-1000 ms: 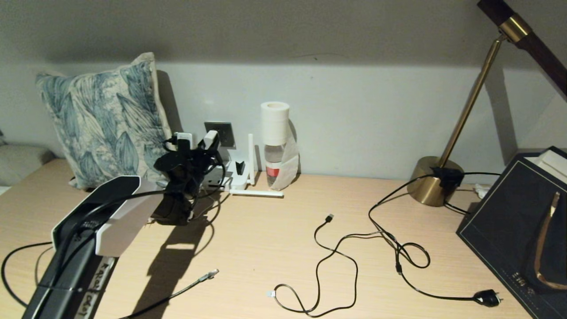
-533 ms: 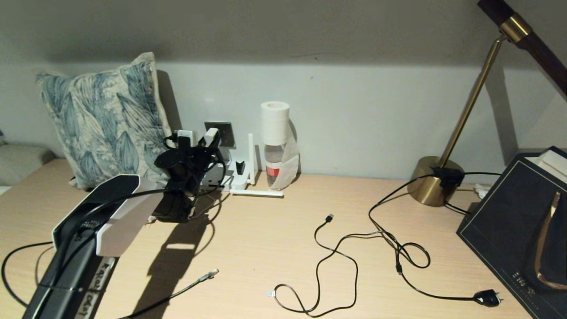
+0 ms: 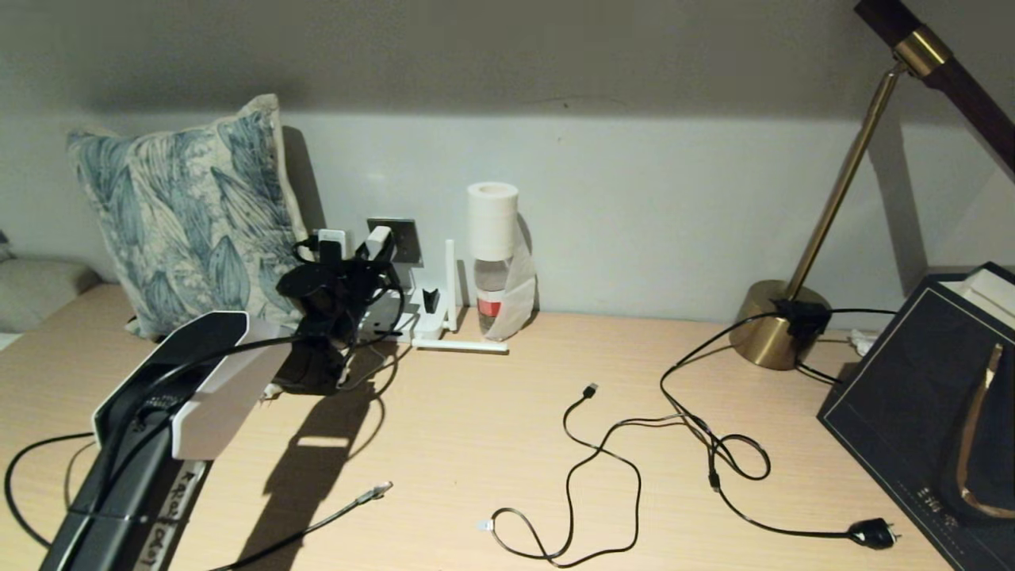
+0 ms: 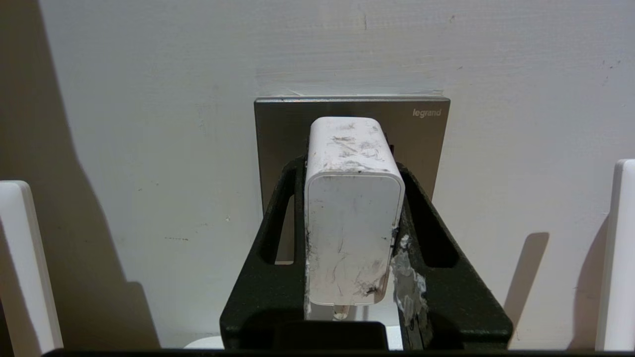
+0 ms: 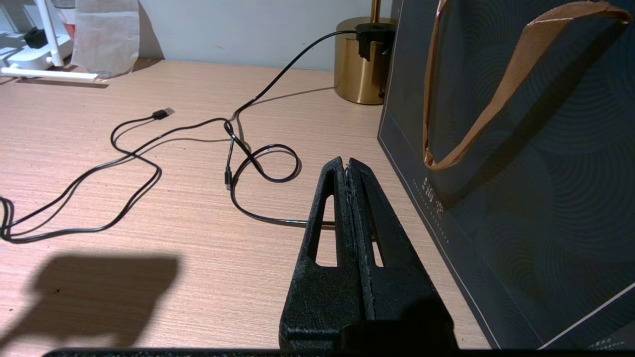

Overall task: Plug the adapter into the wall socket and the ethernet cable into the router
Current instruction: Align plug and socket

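My left gripper is shut on the adapter, a scuffed white block held level between the black fingers. Its far end points straight at the wall socket, a brushed-grey plate, and covers the plate's middle; the prongs and any gap are hidden. In the head view the adapter sits just in front of the wall socket. The white router lies below it with its antennas. The ethernet cable lies loose near the table's front, its clear connector free. My right gripper is shut and empty, parked low.
A leaf-print pillow leans on the wall left of the socket. A bottle topped with a paper roll stands to the right of the router. A thin USB cable, a black pronged cord, a brass lamp and a dark bag fill the right side.
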You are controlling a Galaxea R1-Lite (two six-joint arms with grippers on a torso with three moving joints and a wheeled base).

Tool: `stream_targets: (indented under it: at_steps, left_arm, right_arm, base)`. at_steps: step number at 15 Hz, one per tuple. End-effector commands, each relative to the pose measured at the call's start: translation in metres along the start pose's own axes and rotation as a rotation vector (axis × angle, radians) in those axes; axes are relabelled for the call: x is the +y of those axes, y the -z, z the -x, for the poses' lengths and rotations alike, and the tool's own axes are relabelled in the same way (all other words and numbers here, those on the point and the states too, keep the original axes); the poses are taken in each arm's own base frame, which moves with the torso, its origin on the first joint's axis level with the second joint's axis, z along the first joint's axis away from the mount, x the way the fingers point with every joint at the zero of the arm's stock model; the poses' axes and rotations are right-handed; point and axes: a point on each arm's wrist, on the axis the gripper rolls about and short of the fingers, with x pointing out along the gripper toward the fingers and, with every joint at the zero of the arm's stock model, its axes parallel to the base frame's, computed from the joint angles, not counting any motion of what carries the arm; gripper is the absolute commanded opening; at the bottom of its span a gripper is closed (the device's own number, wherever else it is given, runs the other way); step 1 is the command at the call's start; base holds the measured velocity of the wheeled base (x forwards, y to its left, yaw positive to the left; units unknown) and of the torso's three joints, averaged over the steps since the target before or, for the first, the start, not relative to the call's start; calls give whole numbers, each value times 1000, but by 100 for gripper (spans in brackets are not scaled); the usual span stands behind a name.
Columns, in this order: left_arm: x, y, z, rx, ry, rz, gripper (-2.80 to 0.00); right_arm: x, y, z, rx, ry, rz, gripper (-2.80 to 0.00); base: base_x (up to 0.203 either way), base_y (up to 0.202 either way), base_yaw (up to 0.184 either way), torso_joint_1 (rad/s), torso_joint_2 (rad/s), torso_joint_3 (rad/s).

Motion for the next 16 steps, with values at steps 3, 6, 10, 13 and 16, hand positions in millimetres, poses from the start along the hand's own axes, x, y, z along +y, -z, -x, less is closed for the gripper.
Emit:
stream_targets:
  at_steps: [3, 6, 10, 13, 16]
  left_arm:
    - [1, 3, -5, -32, -18, -3, -280]
    - [1, 5, -5, -25, -40, -2, -280]
    - [1, 9, -4, -19, -59, 0, -280]
    - [1, 14, -2, -8, -65, 1, -280]
    - [-3, 14, -1, -13, -70, 4, -280]
  right_arm:
    - [0, 7, -2, 26, 0, 1, -280]
    - [0, 7, -2, 26, 0, 1, -280]
    - [0, 7, -2, 26, 0, 1, -280]
    - [0, 7, -2, 26, 0, 1, -280]
    - [0, 7, -2, 26, 0, 1, -280]
  base:
    - [0, 0, 0, 0, 0, 0]
    - [0, 0, 0, 0, 0, 0]
    - [0, 0, 0, 0, 0, 0]
    - [0, 0, 0, 0, 0, 0]
    - [0, 0, 0, 0, 0, 0]
